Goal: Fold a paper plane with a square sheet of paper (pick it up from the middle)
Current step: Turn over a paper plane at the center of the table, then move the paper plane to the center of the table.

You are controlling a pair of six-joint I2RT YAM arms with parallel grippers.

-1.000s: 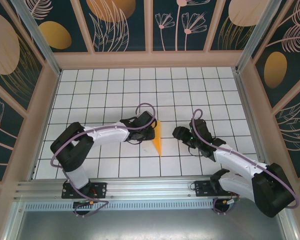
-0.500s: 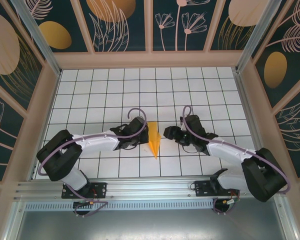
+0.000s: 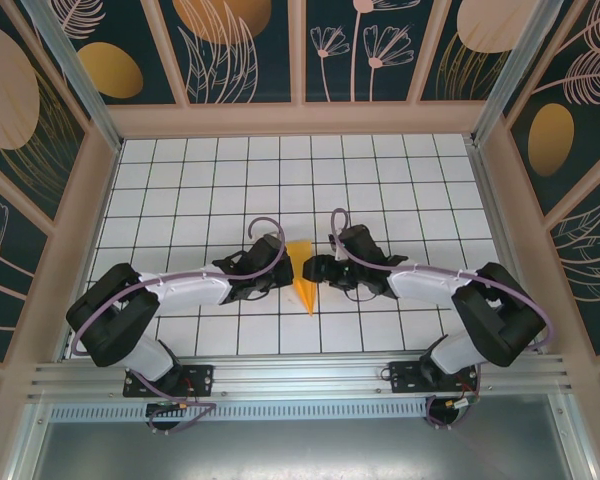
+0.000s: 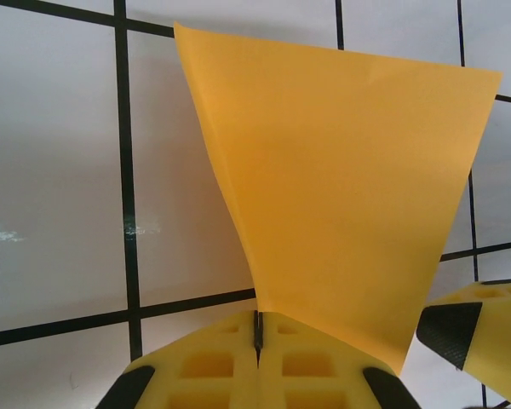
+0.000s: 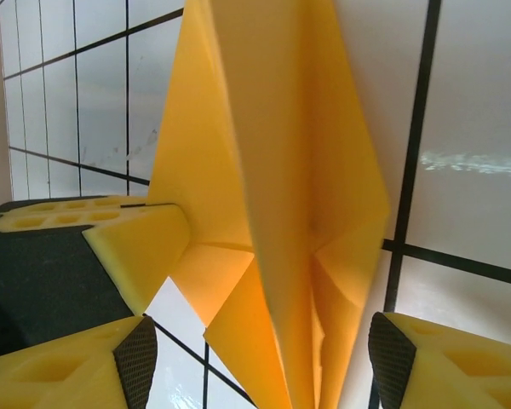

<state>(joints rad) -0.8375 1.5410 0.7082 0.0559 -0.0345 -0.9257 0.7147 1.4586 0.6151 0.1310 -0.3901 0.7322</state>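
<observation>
The orange-yellow sheet of paper (image 3: 302, 276), folded into a narrow pointed paper plane shape, sits mid-table with its tip toward the near edge. My left gripper (image 3: 282, 270) is shut on its left edge; in the left wrist view the jaws (image 4: 258, 331) meet on the paper (image 4: 341, 187), which fans out above them. My right gripper (image 3: 316, 270) is at the paper's right side and open. In the right wrist view its dark fingertips (image 5: 136, 358) straddle the creased paper (image 5: 272, 170) without touching it, and the left gripper's yellow finger (image 5: 111, 239) pinches a flap.
A white tabletop with a black grid (image 3: 200, 180) lies inside a tall wooden-framed enclosure (image 3: 300, 120). Both arms reach inward from their bases at the near rail (image 3: 300, 375) and nearly meet at the centre.
The left gripper has closed on the paper and pulled it slightly left. The right arm has swung left until its jaws flank the paper, opening a little wider.
</observation>
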